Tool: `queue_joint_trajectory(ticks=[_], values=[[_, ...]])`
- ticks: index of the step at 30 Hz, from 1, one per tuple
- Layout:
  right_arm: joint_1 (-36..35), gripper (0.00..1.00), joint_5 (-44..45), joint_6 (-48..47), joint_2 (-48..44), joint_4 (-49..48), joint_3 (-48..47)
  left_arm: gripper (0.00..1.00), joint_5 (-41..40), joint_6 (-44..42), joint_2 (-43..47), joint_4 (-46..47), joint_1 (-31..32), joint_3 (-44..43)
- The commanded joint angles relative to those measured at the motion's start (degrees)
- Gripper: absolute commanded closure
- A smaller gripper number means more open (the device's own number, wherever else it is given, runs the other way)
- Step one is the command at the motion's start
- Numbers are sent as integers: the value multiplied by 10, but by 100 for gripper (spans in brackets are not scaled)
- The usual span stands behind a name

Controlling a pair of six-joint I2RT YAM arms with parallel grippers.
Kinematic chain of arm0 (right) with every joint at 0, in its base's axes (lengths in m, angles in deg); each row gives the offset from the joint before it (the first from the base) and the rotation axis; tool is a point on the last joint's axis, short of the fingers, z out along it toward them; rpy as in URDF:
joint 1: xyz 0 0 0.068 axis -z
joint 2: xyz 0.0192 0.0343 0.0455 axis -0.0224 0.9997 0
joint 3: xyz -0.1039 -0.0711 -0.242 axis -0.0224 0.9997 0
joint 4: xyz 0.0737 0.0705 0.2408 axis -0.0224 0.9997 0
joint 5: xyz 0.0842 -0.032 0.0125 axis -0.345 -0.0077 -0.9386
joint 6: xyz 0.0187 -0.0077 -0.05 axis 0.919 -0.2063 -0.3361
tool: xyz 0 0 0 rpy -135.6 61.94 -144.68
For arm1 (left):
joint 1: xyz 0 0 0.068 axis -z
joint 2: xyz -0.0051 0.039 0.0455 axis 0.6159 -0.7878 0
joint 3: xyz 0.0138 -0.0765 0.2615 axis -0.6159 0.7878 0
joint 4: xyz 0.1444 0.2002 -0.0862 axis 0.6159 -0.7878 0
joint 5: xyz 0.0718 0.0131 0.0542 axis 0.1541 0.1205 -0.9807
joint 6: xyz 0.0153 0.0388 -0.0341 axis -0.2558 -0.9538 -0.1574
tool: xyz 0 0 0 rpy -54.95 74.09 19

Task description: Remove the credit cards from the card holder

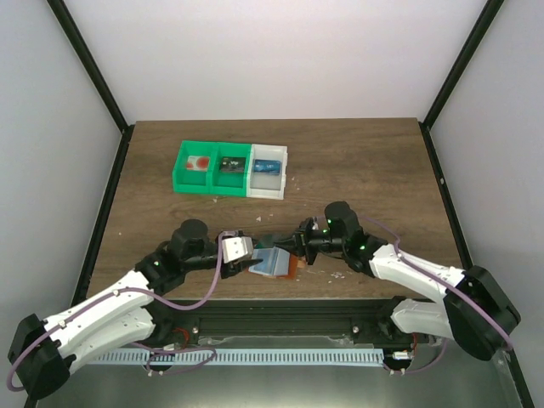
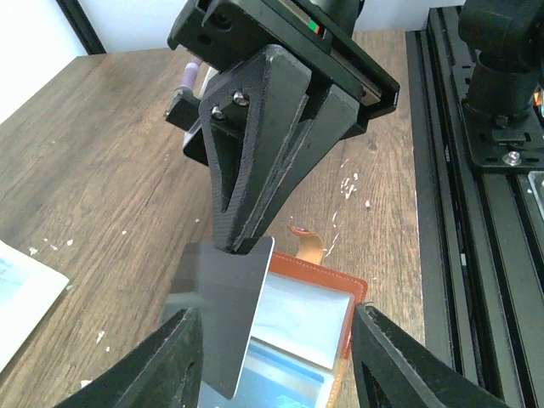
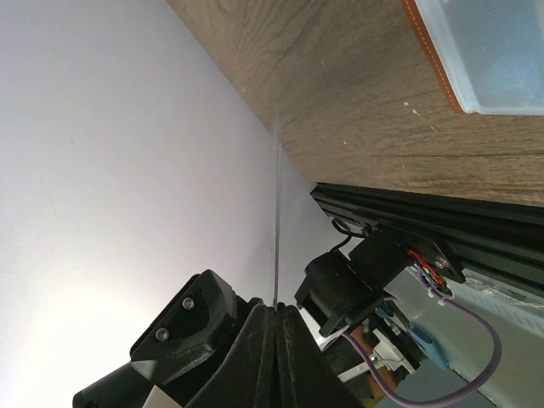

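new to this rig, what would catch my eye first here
The right gripper, shut on a thin card over the open holder, front and centre. The left gripper reaches toward the card, jaws apart. Farther back sit a green bin and white bin.

credit card point(image 2: 225, 319) tilted over open card holder point(image 2: 316, 274).

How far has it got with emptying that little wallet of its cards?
Done: one blue card lies in the white bin. In hand: the right gripper is shut on a card by the open card holder, the left gripper open toward that card. Left: dropping this card off; a blue edge in a pocket hints that another may remain.
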Motion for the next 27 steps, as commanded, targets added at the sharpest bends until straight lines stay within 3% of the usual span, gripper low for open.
queue_joint_trajectory(ticks=[1, 5, 14, 19, 24, 27], values=[[4, 100, -28, 1, 18, -27, -23, 53, -1, -23, -3, 5, 5, 7], [4, 99, -26, 4, 12, -27, -15, 65, -20, -35, -4, -1, 6, 8], [4, 100, -31, 5, 14, -33, -18, 63, -68, -54, -28, -11, 34, 6], [4, 99, -46, 1, 19, -46, -15, 75, -93, -50, -23, 4, 34, 6], [4, 99, -48, -1, 17, -53, -12, 100, -138, -49, -5, 23, 34, 13], [4, 99, -53, -4, 18, -72, -8, 100, -144, -36, 3, 33, 34, 14]])
